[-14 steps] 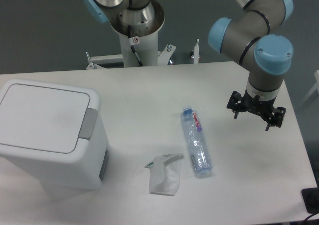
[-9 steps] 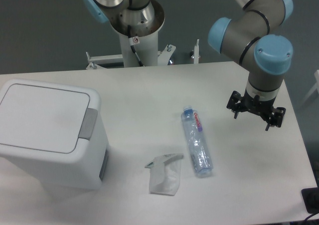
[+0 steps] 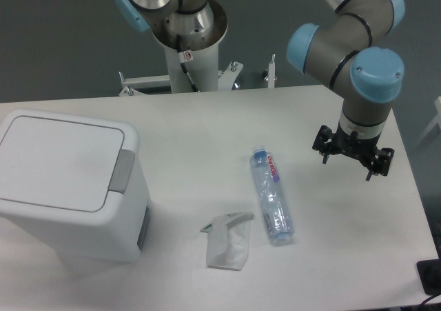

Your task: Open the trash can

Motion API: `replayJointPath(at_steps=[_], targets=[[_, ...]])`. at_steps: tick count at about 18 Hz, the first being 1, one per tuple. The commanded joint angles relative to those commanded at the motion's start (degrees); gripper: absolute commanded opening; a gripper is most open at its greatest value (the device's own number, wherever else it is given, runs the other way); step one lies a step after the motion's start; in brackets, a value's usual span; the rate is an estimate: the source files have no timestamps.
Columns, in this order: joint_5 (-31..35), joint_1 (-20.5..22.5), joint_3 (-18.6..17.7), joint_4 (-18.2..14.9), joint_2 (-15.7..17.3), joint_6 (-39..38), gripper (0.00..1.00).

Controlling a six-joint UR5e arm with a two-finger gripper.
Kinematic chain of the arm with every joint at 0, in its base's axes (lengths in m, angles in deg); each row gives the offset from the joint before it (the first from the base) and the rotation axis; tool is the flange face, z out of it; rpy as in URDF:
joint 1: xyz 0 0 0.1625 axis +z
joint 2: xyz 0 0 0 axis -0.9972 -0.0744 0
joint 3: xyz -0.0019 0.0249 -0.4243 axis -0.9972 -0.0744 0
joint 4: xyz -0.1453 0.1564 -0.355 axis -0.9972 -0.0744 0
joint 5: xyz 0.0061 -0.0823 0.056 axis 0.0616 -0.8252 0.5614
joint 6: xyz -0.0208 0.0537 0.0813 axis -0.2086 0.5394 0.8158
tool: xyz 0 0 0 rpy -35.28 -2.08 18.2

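The trash can [image 3: 69,187] is a large white boxy bin at the left of the table. Its flat white lid [image 3: 55,161] lies shut, with the grey push-button latch [image 3: 123,170] on its right edge. My gripper [image 3: 353,161] hangs over the right side of the table, far to the right of the bin. Its black fingers point down, stand apart and hold nothing.
A clear plastic bottle [image 3: 271,195] lies on the table between the bin and the gripper. A small white paper bag [image 3: 229,240] lies to the bottle's lower left. The arm's base column [image 3: 186,42] stands behind the table's far edge. The table's right edge is close to the gripper.
The gripper has not moved. Nothing else has moved.
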Motion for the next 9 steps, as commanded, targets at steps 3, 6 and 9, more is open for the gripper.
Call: replayJointPath(at_steps=[3, 6, 9], targets=[[-3.51, -0.79, 0.17, 0.08, 0.18, -6.93, 1.0], [-7.47, -1.14, -0.26, 0.35, 0.71, -13.71, 1.0], [-8.71, -2.37, 0.09, 0.52, 0.97, -19.67, 1.0]])
